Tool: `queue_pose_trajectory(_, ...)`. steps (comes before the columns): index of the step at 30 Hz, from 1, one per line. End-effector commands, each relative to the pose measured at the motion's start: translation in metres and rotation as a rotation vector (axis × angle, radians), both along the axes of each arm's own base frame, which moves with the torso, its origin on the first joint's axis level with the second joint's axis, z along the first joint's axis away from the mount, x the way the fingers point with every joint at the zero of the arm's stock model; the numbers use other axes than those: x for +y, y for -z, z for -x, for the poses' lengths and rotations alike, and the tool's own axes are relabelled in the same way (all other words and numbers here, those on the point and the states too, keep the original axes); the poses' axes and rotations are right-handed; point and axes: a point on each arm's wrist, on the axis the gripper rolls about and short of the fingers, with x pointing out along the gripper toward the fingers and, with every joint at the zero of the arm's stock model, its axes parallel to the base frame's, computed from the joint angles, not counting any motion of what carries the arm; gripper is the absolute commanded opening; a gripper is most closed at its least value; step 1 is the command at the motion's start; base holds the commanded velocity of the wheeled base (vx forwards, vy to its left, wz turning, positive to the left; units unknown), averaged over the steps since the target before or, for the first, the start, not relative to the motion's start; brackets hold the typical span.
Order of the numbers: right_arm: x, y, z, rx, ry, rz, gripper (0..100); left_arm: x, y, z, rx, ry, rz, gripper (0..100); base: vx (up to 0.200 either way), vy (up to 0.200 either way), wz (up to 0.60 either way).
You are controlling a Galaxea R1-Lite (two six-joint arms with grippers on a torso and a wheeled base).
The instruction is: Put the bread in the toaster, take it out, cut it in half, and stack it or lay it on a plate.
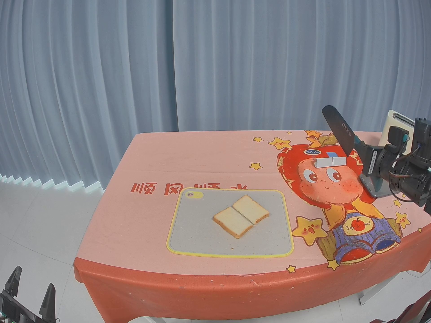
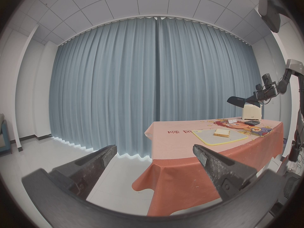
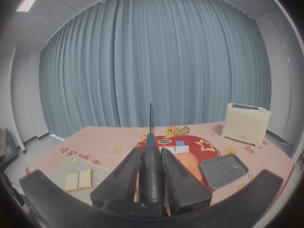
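Two bread halves (image 1: 241, 215) lie side by side, touching, on the grey yellow-rimmed cutting board (image 1: 193, 234) at the table's front middle. My right gripper (image 1: 369, 157) hovers above the table's right side, shut on a black knife (image 1: 339, 128) whose blade points up and toward the left. From the right wrist, the knife (image 3: 151, 124) sticks out between the fingers (image 3: 180, 178), with the bread (image 3: 78, 180) down on the board (image 3: 57, 174). The cream toaster (image 3: 245, 128) stands at the far right, a dark grey plate (image 3: 223, 170) before it. My left gripper (image 2: 155, 162) hangs open, low, off the table's front left.
A small white and blue block (image 1: 330, 161) lies on the cartoon print of the tablecloth, between the board and the toaster (image 1: 395, 122). The table's front edge (image 1: 202, 274) drops to an orange skirt. Blue curtains hang behind.
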Motion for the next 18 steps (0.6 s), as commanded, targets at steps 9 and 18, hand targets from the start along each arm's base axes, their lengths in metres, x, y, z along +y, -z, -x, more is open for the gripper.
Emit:
queue_pose_trajectory(9,-0.0050,0.0061,0.0052,0.022,0.014,-0.015,0,0.0000,0.0052,-0.0001,0.001,0.000,0.000,100,0.000,0.000,0.00)
queue_pose_trajectory(18,-0.0064,0.0043,0.0028,0.017,0.026,-0.030,0,0.0000,0.0052,-0.0001,0.001,0.000,0.000,100,0.000,0.000,0.00)
